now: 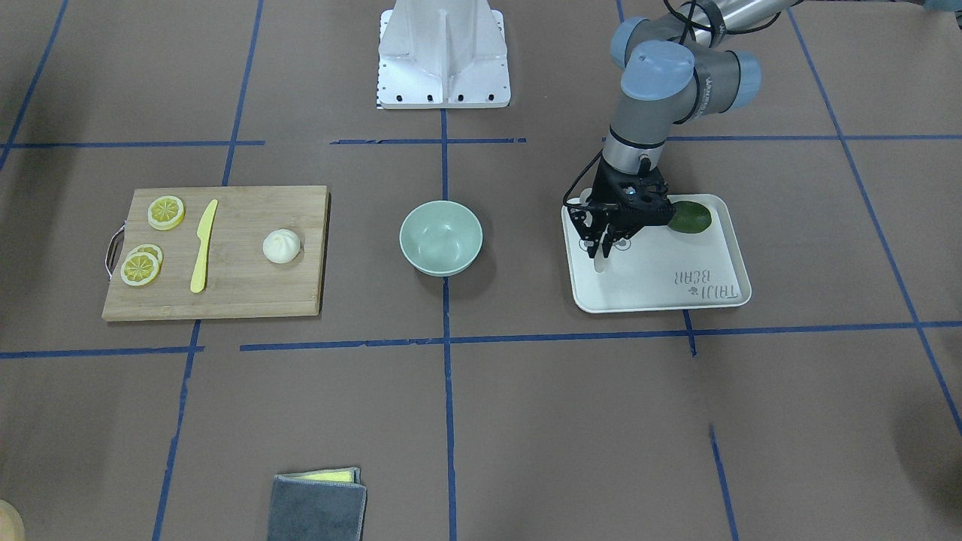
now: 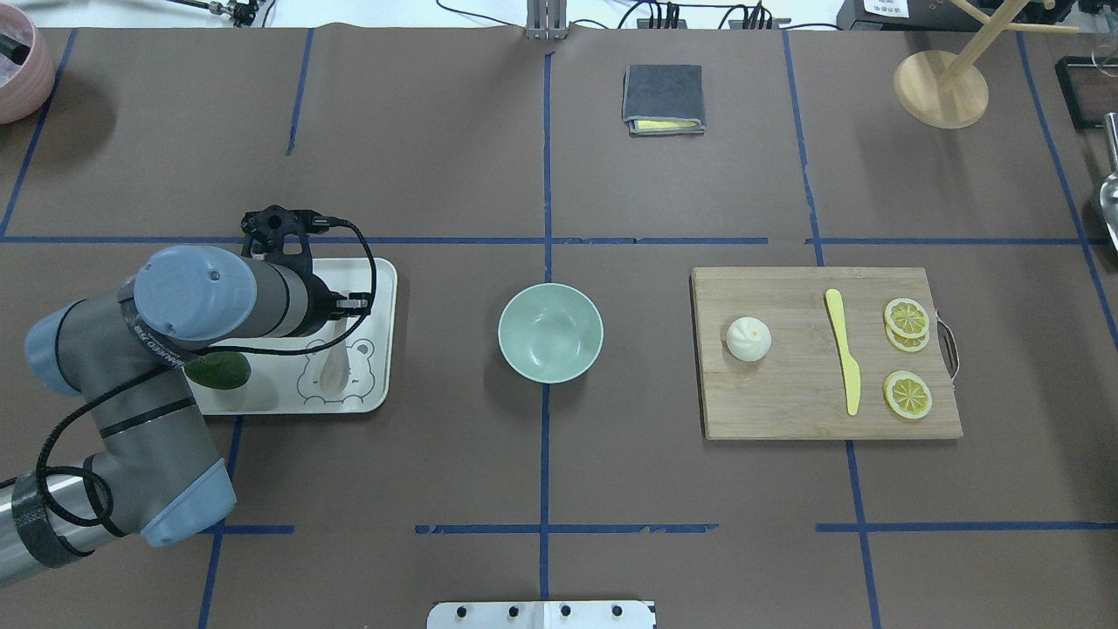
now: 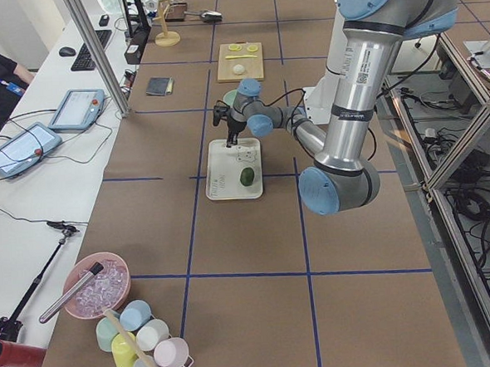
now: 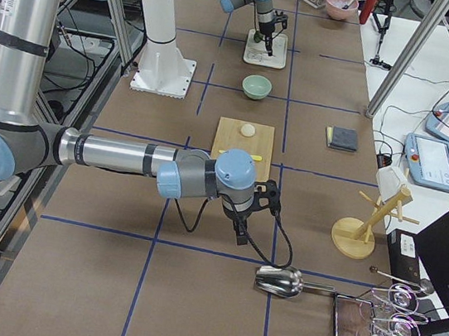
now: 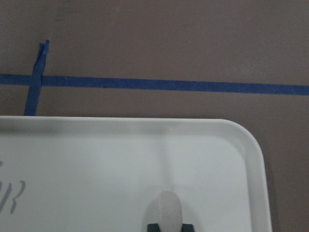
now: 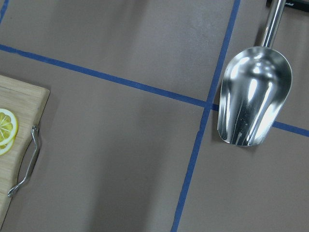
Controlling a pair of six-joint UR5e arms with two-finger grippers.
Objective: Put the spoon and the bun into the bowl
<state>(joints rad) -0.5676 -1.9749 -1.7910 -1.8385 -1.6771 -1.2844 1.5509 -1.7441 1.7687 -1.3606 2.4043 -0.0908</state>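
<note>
Spoon [image 1: 600, 263] between left pincer [image 1: 604, 246] fingers.

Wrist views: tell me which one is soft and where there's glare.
Left wrist view: soft overall, with the spoon at the bottom edge and the tray rim blurred. Right wrist view: sharp, with bright reflections streaking the metal scoop.

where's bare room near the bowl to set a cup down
Bare table lies between the bowl and the tray, and between the bowl and the cutting board. The board's strip between bun and knife is free too. Crowded: the tray, under the left claw.
</note>
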